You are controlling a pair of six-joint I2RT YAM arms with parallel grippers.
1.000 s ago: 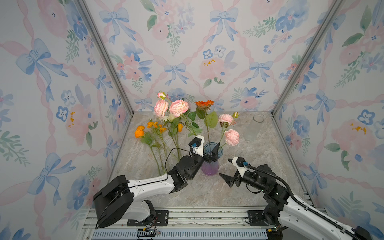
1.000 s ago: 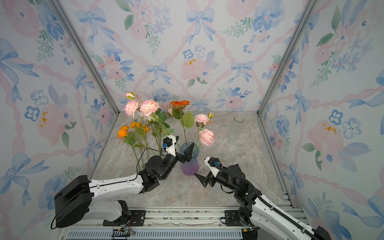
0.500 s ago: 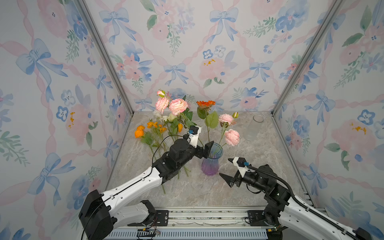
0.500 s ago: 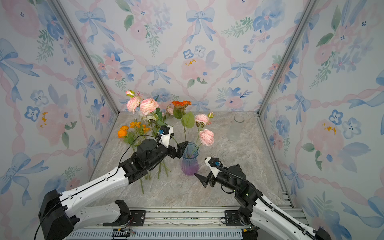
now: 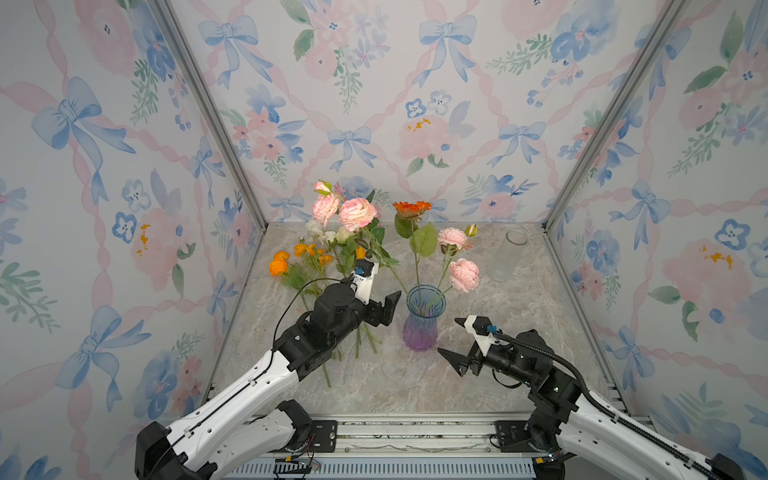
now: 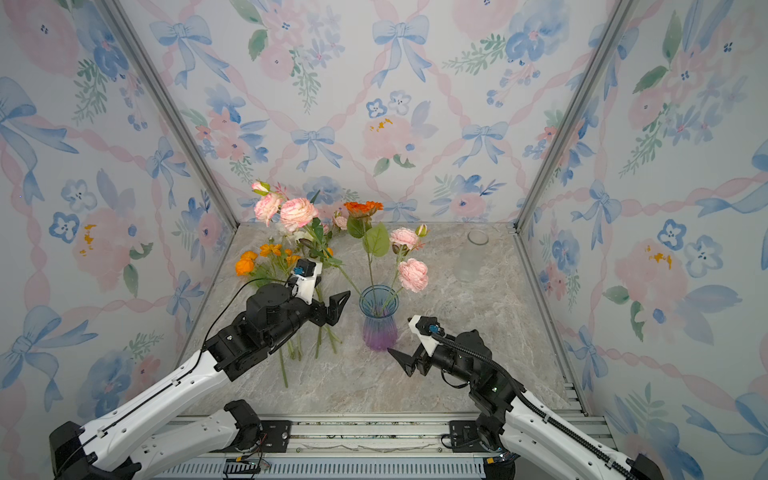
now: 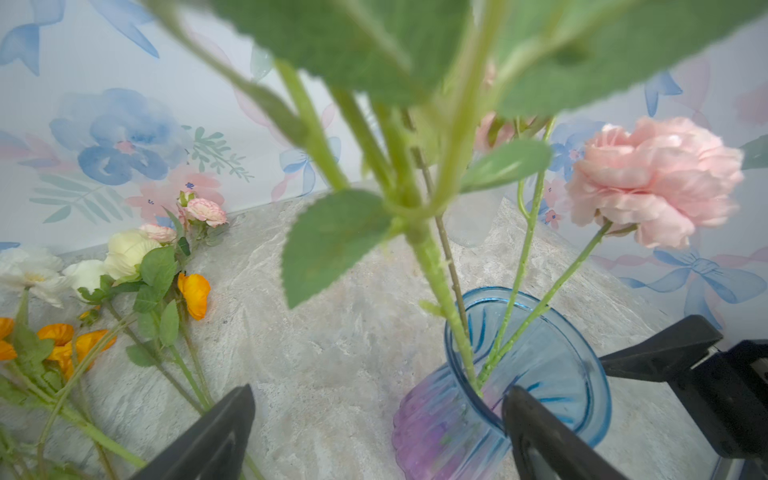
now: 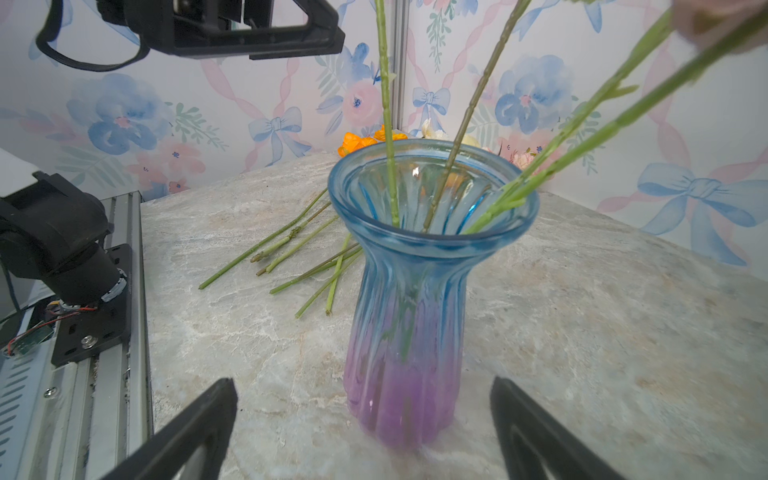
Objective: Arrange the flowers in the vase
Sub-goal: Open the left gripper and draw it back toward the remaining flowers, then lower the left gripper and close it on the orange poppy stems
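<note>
A blue-to-purple glass vase (image 5: 420, 320) (image 6: 379, 322) (image 8: 415, 291) stands mid-table. It holds an orange bloom (image 5: 412, 206), two pink blooms (image 5: 463, 274) and a leaning pink ruffled spray (image 5: 355, 214). More flowers lie on the table to its left: orange ones (image 5: 278, 264) (image 7: 193, 291), cream and white ones (image 7: 124, 249), and long stems (image 8: 291, 249). My left gripper (image 5: 386, 309) (image 6: 336, 309) (image 7: 378, 399) hangs open and empty just left of the vase rim (image 7: 528, 299). My right gripper (image 5: 453, 338) (image 6: 401, 338) (image 8: 361, 390) is open and empty, raised to the right of the vase.
A clear glass jar (image 5: 516, 237) (image 6: 478, 237) stands at the back right corner. Flower-print walls close in three sides. A metal rail (image 5: 415, 432) with the arm bases runs along the front edge.
My left arm has drawn its open gripper slightly left of the vase rim. The pink spray stays in the vase. The right arm has not moved.
</note>
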